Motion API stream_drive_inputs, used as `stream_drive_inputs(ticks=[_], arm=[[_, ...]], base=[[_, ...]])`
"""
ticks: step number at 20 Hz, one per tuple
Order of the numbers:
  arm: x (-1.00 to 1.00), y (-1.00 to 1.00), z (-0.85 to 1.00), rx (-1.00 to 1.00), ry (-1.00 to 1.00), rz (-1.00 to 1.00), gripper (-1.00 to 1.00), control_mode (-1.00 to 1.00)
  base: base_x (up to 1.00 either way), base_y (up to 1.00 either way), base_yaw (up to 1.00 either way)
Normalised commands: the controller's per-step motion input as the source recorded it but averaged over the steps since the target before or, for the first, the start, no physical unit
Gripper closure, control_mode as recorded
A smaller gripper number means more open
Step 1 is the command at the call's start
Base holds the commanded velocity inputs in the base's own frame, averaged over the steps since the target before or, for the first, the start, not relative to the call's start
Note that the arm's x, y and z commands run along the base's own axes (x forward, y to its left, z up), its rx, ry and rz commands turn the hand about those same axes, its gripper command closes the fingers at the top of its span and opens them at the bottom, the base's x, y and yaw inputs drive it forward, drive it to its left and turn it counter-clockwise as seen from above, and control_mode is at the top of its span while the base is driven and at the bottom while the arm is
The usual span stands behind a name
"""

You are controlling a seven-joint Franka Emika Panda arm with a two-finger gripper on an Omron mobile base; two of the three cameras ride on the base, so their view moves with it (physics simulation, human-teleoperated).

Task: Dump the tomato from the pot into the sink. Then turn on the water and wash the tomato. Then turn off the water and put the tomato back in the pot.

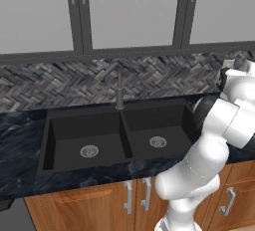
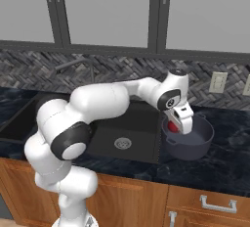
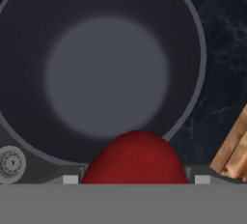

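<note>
Faucet behind basins, herringbone backsplash, dark marble counter, wood cabinets, wall outlet.

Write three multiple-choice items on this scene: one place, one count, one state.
1. Where is the pot relative to the sink?
A. inside it
B. on the counter to its right
C. on the floor
2. How many drains has the sink?
A. one
B. two
C. three
3. The tomato is
A. in the claw
B. in a basin
C. on the counter

1 B: it stands beside the right basin.
2 B: one per basin.
3 A: the claw's tips hold it over the pot.
</note>
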Motion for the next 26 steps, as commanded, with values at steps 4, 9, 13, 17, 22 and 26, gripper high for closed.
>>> stream_drive_inputs(ticks=[4, 9, 13, 17, 22, 26], arm=[[0.16, -0.13, -0.15, 0.03, 0.04, 0.0, 1.0, -1.0], [0.16, -0.22, -0.05, 0.04, 0.01, 0.0, 1.0, -1.0], [0.14, -0.15, -0.18, 0.03, 0.03, 0.0, 1.0, -1.0], [0.15, -0.09, -0.19, 0.02, 0.04, 0.0, 1.0, -1.0], [0.15, -0.08, -0.21, 0.02, 0.04, 0.0, 1.0, -1.0], [0.14, -0.05, -0.18, 0.01, 0.03, 0.0, 1.0, -1.0]], base=[[0.0, 0.0, 0.0], [0.0, 0.0, 0.0], [0.0, 0.0, 0.0], [0.0, 0.0, 0.0], [0.0, 0.0, 0.0], [0.0, 0.0, 0.0]])
